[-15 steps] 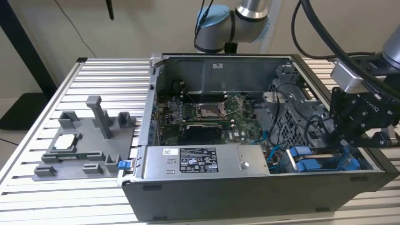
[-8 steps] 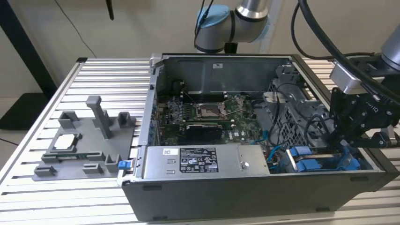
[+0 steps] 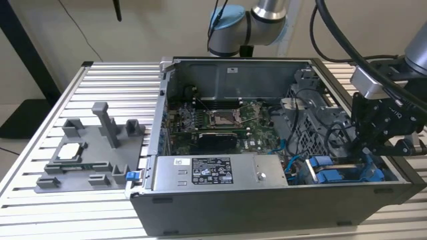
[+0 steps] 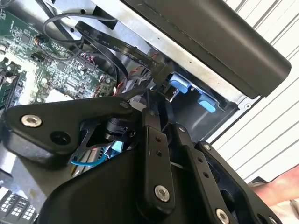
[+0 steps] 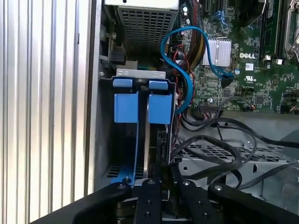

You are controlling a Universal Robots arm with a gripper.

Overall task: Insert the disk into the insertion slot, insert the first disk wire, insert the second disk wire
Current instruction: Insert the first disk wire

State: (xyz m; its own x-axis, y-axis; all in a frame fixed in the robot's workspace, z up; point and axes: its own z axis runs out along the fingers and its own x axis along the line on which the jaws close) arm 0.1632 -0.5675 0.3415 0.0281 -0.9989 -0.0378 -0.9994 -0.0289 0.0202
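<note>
The disk sits edge-on in the insertion slot [image 5: 140, 73] at the case's corner, its blue carrier [image 5: 126, 107] showing beside a second blue clip [image 5: 160, 108]. The same blue carrier [image 3: 327, 175] shows low on the exterior view's right. My gripper [image 3: 377, 150] hangs over that corner of the case. In the first wrist view my gripper [image 5: 162, 175] is right at the bay's near end, its fingers close together on the end of a black disk wire [image 5: 187, 140] that loops in from the side. In the second wrist view my gripper [image 4: 156, 100] points at the blue clips [image 4: 180, 86].
The open dark case [image 3: 267, 210] lies on a slatted aluminium table [image 3: 113, 75]. A labelled power-supply box [image 3: 213, 172] and the motherboard [image 3: 220, 122] fill its middle. A blue cable [image 5: 180, 60] arcs beside the bay. A grey fixture [image 3: 87, 155] stands on the exterior view's left. A hand [image 4: 280, 186] is close by.
</note>
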